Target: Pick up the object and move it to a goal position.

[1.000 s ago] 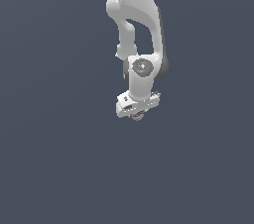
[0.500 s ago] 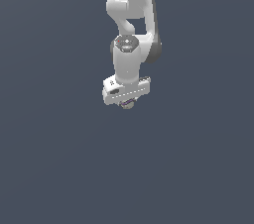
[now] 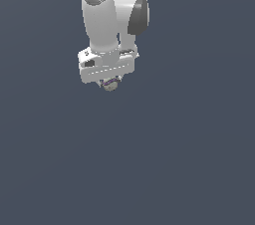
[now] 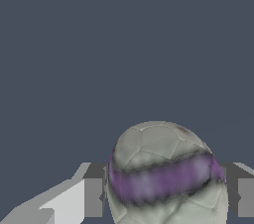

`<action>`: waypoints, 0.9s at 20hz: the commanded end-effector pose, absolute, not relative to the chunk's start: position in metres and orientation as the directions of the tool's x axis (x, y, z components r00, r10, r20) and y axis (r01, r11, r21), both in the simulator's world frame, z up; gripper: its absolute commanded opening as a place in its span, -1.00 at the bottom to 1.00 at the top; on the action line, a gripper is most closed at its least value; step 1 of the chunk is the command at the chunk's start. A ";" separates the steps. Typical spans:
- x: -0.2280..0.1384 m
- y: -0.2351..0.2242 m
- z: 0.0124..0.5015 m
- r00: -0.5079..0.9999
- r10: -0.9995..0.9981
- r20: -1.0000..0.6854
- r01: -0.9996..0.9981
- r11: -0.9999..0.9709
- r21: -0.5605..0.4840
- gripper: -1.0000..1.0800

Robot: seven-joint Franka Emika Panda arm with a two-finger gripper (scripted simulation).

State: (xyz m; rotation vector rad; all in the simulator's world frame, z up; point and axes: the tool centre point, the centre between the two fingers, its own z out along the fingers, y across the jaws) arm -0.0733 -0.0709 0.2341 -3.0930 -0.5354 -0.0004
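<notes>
Ball [image 4: 166, 176], greyish-beige with purple band, was clamped between the fingers [image 4: 93, 197] of the white gripper [image 3: 108, 83], which was closed on its sides, evidently to carry it clear toward a goal not visible in either view.

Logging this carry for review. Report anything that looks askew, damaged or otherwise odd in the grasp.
Nothing stands out. The ball sits between the gripper fingers, one on each side, purple band intact, no visible damage. In the exterior view it just peeks out beneath the gripper, over plain grey background.
</notes>
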 end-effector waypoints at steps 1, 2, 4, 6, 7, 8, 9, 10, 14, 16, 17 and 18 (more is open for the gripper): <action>-0.080 -0.089 0.261 0.942 0.337 0.002 0.337 -0.942 -0.003 -1.00; -0.083 -0.096 0.271 0.942 0.337 0.002 0.337 -0.942 -0.003 -1.00; -0.088 -0.111 0.292 0.942 0.337 0.002 0.337 -0.942 -0.004 -1.00; -0.093 -0.125 0.313 0.942 0.337 0.002 0.337 -0.942 -0.004 -1.00; -0.095 -0.132 0.323 0.942 0.337 0.002 0.337 -0.942 -0.004 -1.00; -0.098 -0.140 0.334 0.942 0.337 0.002 0.337 -0.942 -0.004 -1.00; -0.100 -0.147 0.344 0.942 0.337 0.002 0.337 -0.942 -0.004 -1.00; -0.103 -0.154 0.354 0.942 0.336 0.002 0.336 -0.942 -0.003 -1.00; -0.111 -0.182 0.395 0.942 0.336 0.002 0.336 -0.942 -0.003 -1.00; -0.115 -0.195 0.412 0.942 0.336 0.001 0.336 -0.942 -0.002 -1.00; -0.116 -0.201 0.421 0.942 0.336 0.001 0.336 -0.942 -0.002 -1.00; -0.118 -0.206 0.428 0.942 0.336 0.001 0.336 -0.942 -0.002 -1.00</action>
